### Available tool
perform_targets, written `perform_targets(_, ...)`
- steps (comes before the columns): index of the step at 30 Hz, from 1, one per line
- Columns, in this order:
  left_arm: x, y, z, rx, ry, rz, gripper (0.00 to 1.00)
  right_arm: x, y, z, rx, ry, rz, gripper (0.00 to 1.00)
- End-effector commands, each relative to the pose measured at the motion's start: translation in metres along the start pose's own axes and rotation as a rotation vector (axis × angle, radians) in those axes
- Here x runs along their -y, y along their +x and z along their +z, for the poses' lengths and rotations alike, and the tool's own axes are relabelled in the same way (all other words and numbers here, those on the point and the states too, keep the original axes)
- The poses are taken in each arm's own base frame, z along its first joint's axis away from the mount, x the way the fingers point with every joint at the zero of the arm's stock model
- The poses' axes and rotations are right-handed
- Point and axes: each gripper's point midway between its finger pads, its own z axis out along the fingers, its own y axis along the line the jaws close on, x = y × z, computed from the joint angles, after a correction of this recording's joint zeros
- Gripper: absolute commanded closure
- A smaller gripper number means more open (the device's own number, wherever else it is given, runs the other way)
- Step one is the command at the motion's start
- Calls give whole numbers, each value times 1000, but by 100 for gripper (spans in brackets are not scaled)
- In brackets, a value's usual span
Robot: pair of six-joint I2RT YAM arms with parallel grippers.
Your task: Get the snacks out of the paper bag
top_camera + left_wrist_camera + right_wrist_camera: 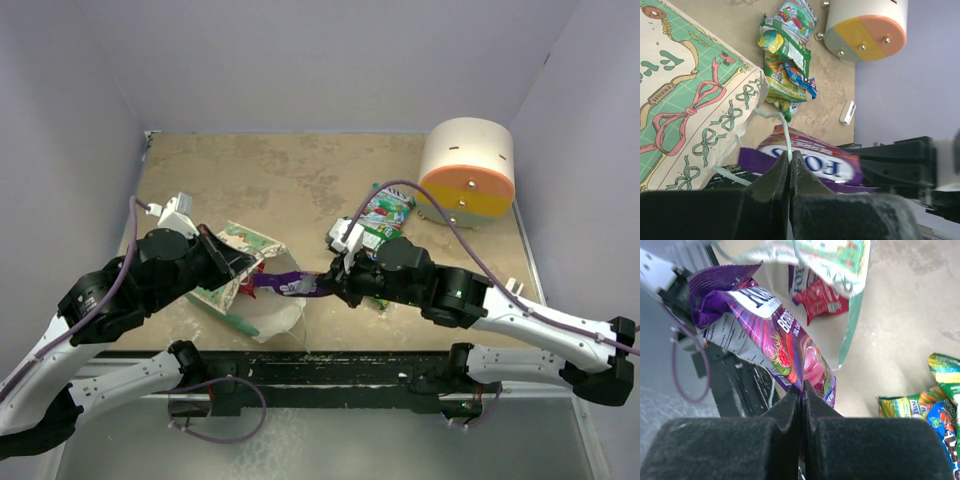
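Tipped mint paper bag, purple packet at its mouth; green packets nearby

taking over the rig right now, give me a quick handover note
Grippers: the left gripper is shut on the paper bag by its string handle. The right gripper is shut on the purple packet at the bag's mouth.
Done: several green packets lie out, clear of the bag.
Left: pull the purple packet clear. A red packet sits inside the bag.
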Motion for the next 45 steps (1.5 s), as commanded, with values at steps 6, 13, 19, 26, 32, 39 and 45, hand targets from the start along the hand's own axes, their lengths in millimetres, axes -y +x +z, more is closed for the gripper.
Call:
perform_targets(6, 5, -2, 10, 22, 9, -22, 100, 15, -73, -38, 293, 116, 262, 100)
perform_targets(13, 6, -3, 14, 32, 5, -13, 100, 69, -69, -50, 318, 426, 230, 100)
perform_targets(19, 6, -1, 18, 21, -4, -8, 100, 127, -74, -74, 284, 792, 67, 100)
perform_targets(26, 10, 5, 25, -15, -8, -2, 100, 198, -40, -49, 118, 913, -2, 100)
perform_targets(32, 15, 14, 29, -62, -3, 7, 100, 244, -21, -21, -84, 988, -135, 100)
perform_targets(39, 22, 15, 28, -80, 19, 24, 100, 265, -2, 10, -231, 956, -241, 100)
perform_targets(45, 23, 15, 21, -84, 41, 23, 100, 266, 32, 27, -335, 891, -228, 100)
